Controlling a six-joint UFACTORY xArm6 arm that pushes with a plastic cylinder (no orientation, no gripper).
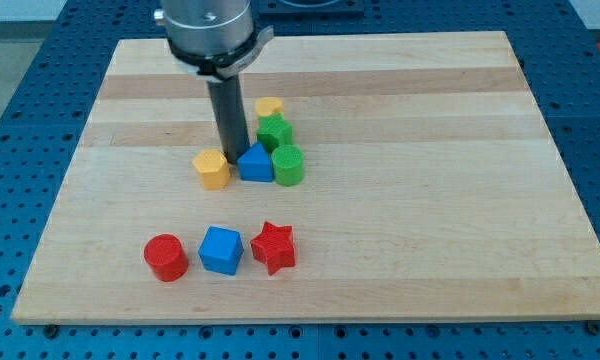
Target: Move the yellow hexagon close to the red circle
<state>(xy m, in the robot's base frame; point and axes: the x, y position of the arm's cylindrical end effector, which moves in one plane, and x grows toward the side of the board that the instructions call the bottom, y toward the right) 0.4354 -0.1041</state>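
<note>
The yellow hexagon lies near the board's middle, left of a blue triangle. The red circle lies near the view's bottom left, well below the hexagon. My tip stands just above and right of the yellow hexagon, against the blue triangle's upper left side. The rod rises from there to the arm's grey housing at the view's top.
A green circle sits right of the blue triangle, a green block above it, and a small yellow block above that. A blue cube and a red star lie right of the red circle. The wooden board ends at blue framing.
</note>
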